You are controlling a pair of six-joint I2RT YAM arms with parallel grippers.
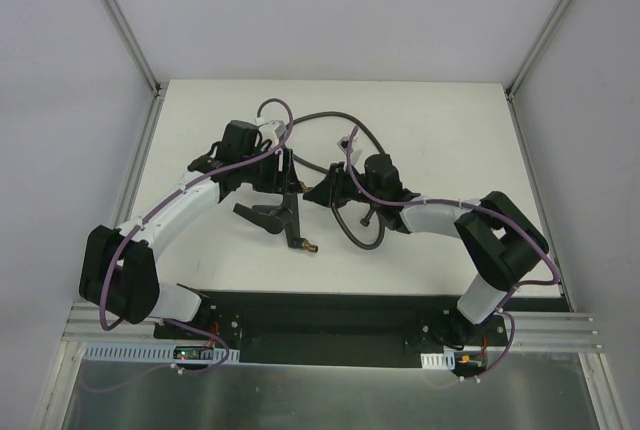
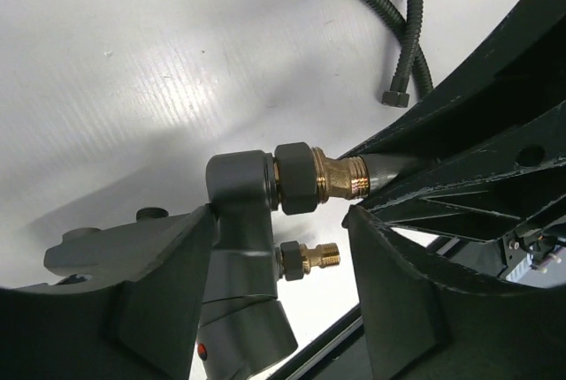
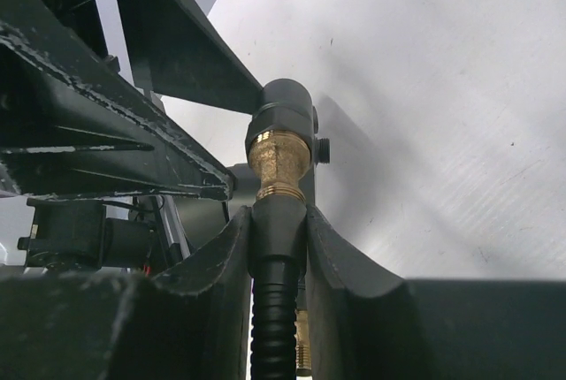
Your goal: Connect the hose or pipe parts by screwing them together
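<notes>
The black T-shaped fitting (image 2: 243, 212) is over the middle of the white tabletop (image 1: 450, 130), between the left fingers (image 2: 150, 265). Those fingers stand apart: one lies against the fitting's grey body, and the other is clear of it with a gap showing. The right fingers (image 3: 349, 265) are clamped on the end connector of the dark-grey hose (image 3: 276, 327). They hold that connector against the tip of the fitting's larger brass thread (image 2: 340, 177), in line with it. Most of the thread is still bare. A smaller brass tip (image 2: 318, 256) juts from the fitting just below the larger one. The rest of the hose loops over the tabletop beyond the fitting. Its free end (image 2: 393, 97) lies there, apart from the fitting.
</notes>
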